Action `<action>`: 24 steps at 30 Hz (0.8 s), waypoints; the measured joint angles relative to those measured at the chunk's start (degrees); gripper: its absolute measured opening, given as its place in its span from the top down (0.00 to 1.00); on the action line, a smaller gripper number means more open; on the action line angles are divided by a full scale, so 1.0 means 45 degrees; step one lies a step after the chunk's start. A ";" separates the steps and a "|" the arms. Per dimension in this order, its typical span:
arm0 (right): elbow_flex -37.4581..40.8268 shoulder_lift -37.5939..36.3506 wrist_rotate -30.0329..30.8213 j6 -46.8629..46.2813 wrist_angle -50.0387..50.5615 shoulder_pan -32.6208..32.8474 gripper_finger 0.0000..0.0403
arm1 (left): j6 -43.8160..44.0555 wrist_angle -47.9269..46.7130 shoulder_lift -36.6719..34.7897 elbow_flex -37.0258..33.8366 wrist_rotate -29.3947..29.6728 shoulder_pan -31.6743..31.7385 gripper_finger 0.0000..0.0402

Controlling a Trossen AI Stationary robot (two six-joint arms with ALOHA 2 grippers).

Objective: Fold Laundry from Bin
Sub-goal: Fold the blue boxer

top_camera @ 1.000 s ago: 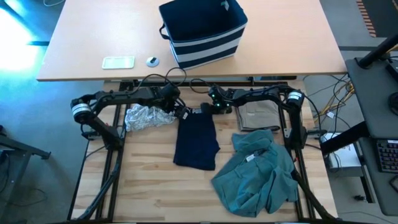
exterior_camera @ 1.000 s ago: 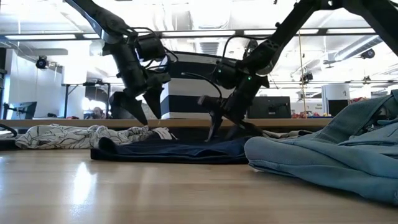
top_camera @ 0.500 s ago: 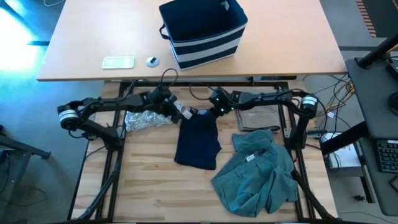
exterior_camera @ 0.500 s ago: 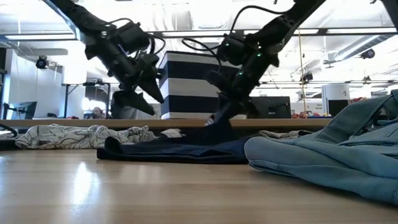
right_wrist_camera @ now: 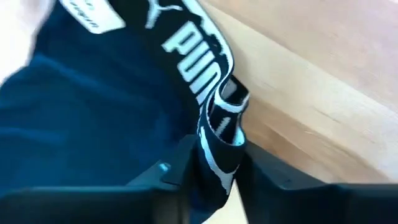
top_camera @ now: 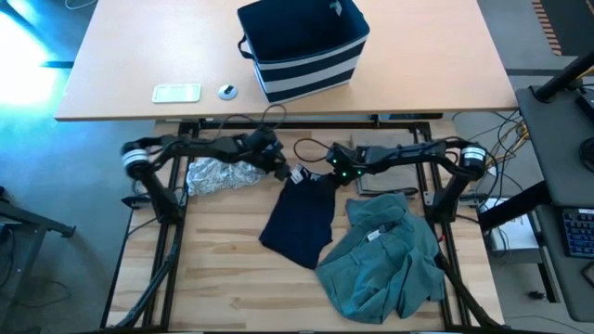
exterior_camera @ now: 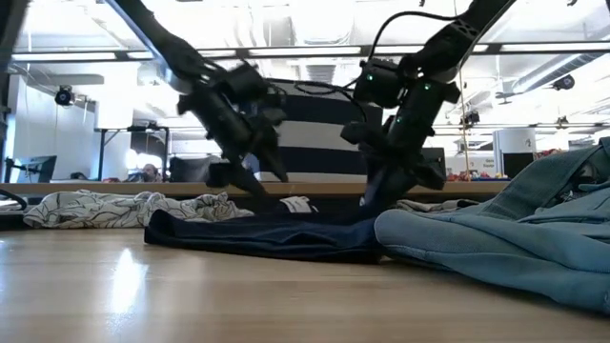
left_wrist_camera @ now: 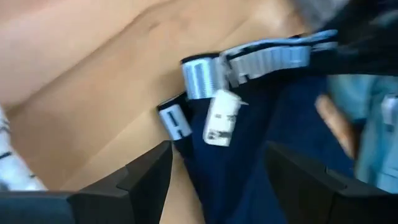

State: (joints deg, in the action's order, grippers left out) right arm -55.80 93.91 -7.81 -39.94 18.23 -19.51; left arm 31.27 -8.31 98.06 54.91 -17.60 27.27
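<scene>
Near edge of wooden table (top_camera: 223, 278): teal-green garment (top_camera: 385, 264) in a crumpled heap, right of centre, filling the right foreground in the low view (exterior_camera: 515, 243). Just left of it, touching, the navy garment (top_camera: 299, 215) lies flat, long axis running near-to-far and tilted, its near hem swung left, its waistband end pointing to the far side and slightly right. White-print waistband (right_wrist_camera: 199, 68) and white tag (left_wrist_camera: 221, 121) at that far end.

Right gripper (top_camera: 332, 174) at the waistband's right corner, fingers (right_wrist_camera: 168, 180) clamped on the band, a fold of it pinched between them. Left gripper (top_camera: 281, 169) at the waistband's left corner, fingers (left_wrist_camera: 146, 171) spread apart over the fabric edge, nothing gripped.

Grey-white patterned garment (top_camera: 218, 173) bunched left of the navy one, under the left arm. Tan garment (top_camera: 385, 172) folded flat on the right, behind the teal heap.

Farthest: bin (top_camera: 302, 46) upright on the separate desk (top_camera: 121, 65), open top, well apart from the laundry.
</scene>
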 joint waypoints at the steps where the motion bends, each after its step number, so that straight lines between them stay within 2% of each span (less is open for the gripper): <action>1: -0.0048 -0.0034 -0.0014 0.0005 -0.0032 0.0003 0.72 | 0.0098 -0.0273 0.0436 0.0348 -0.0039 0.0008 0.41; 5: -0.0247 -0.0044 -0.0016 0.0010 -0.0024 0.0027 0.60 | 0.0879 -0.0308 0.1657 0.1231 -0.0148 0.0013 0.41; 11: -0.0308 -0.0044 -0.0012 0.0015 -0.0077 0.0035 0.51 | 0.1859 -0.0261 0.2200 0.1506 0.0761 0.0045 0.41; 20: -0.0308 -0.0039 0.0091 0.0117 -0.0374 0.0030 0.48 | 0.3210 0.0630 0.3258 0.1626 0.0883 -0.0064 0.41; 24: -0.0308 -0.0083 0.0105 0.0102 -0.0547 0.0021 0.48 | 0.3366 0.0717 0.3309 0.1647 0.1071 -0.0079 0.48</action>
State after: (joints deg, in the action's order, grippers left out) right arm -57.19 93.54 -7.33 -39.48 15.77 -19.42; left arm 46.41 -5.08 112.95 62.33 -12.78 26.92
